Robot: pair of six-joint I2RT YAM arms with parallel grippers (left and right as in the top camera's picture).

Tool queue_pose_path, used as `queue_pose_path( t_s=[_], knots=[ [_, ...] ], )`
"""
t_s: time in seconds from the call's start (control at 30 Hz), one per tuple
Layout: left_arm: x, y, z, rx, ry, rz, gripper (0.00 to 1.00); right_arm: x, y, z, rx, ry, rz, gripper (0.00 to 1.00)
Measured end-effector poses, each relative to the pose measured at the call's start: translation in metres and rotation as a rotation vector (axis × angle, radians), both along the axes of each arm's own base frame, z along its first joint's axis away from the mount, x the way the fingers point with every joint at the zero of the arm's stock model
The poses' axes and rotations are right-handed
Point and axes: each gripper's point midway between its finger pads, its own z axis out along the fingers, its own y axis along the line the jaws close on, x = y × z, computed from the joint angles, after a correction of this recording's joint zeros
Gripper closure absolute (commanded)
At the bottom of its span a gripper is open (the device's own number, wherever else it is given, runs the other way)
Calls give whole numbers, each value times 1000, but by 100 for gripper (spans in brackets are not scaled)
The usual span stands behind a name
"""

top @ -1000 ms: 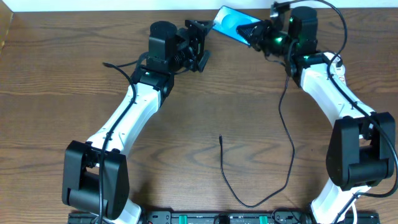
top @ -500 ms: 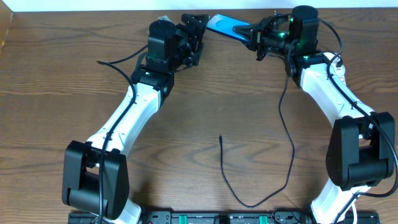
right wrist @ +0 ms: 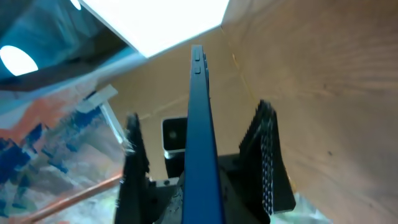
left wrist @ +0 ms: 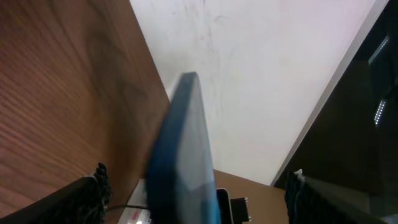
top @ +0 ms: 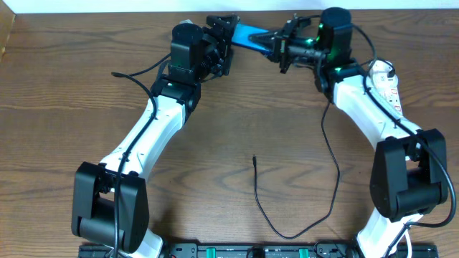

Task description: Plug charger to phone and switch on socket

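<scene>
At the table's far edge, the phone (top: 252,34) sits between the gaping left gripper (top: 224,36) and gripping right gripper (top: 278,46).

— What sort of place?
— Looks like a robotics lab / test bench. Two arms (top: 154,136) bolted at the near edge of a wood-grain table (top: 64,107), loose cable (top: 287,215) on it, plain white wall (left wrist: 261,74) behind.
— Home or office signs?
— Can't tell; right wrist cam shows the phone and a blurred colourful backdrop (right wrist: 43,143).
</scene>
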Motion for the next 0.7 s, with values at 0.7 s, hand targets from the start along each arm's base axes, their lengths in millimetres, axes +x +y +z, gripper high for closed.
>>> queue_pose_path(
  t_s=[0.7],
  knots=[
    [1,1,0,-121,79,57,22,-7,10,9,35,-4,41,99]
  ],
)
